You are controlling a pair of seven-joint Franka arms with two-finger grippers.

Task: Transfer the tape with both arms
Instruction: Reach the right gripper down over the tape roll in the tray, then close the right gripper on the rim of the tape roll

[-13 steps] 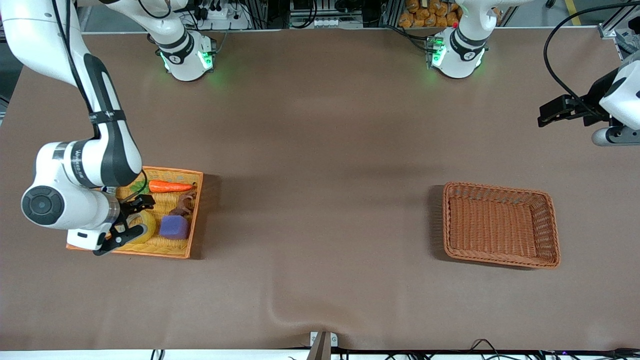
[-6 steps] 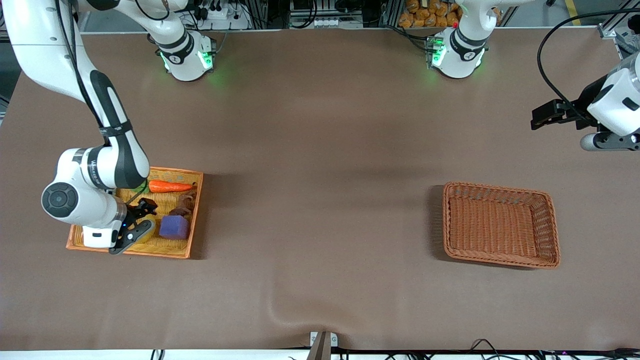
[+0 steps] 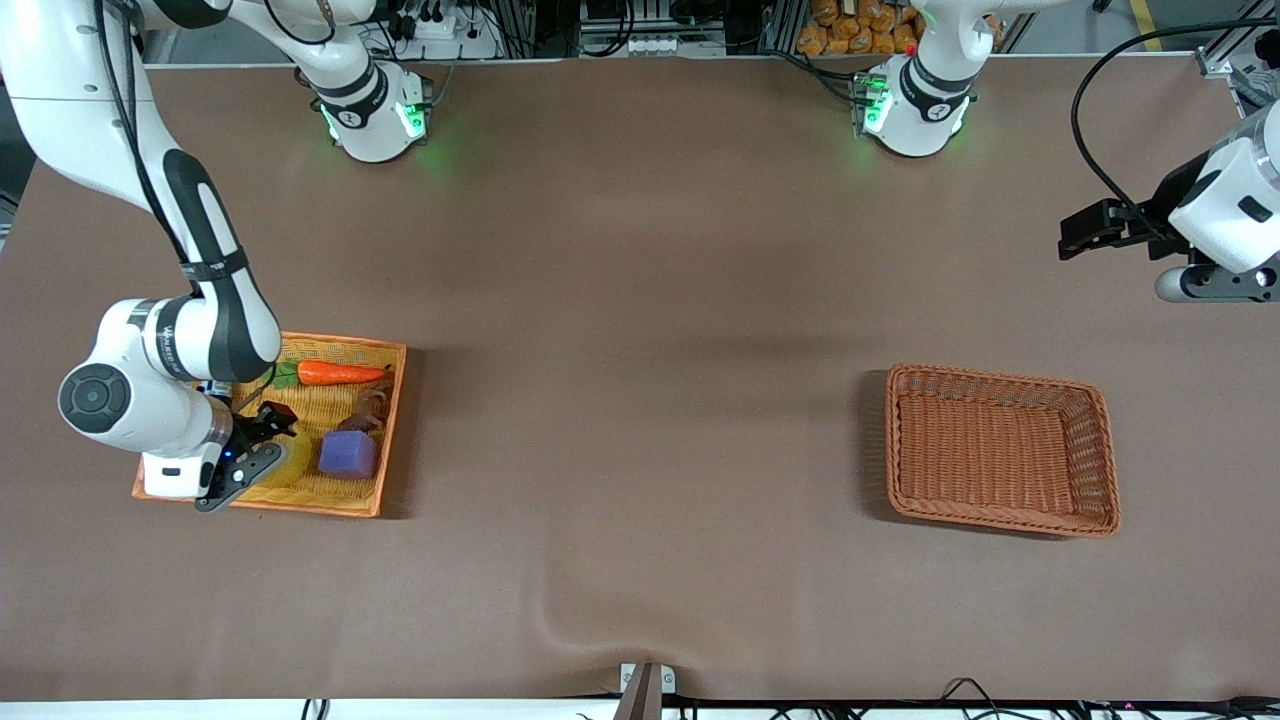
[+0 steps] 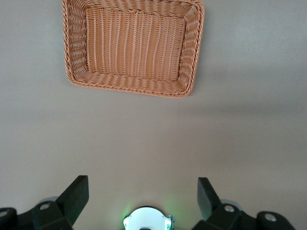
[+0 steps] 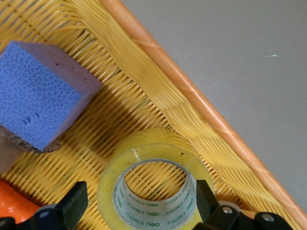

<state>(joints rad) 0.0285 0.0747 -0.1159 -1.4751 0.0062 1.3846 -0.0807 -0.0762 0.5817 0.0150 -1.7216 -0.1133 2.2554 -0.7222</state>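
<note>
Up high, the front camera looks down across the whole table (image 3: 640,300) toward both bases along its top edge, taking in the tray (image 3: 385,440) and the basket (image 3: 1000,450). The left wrist camera stares straight down from well above that same basket (image 4: 134,48), open fingers framing its lower edge. The right wrist camera sits very close inside the tray (image 5: 158,76), sharing the tape (image 5: 153,187) and cube (image 5: 43,96) with the front view.

Brown table (image 3: 640,300), cluttered metal racks (image 3: 640,25)
</note>
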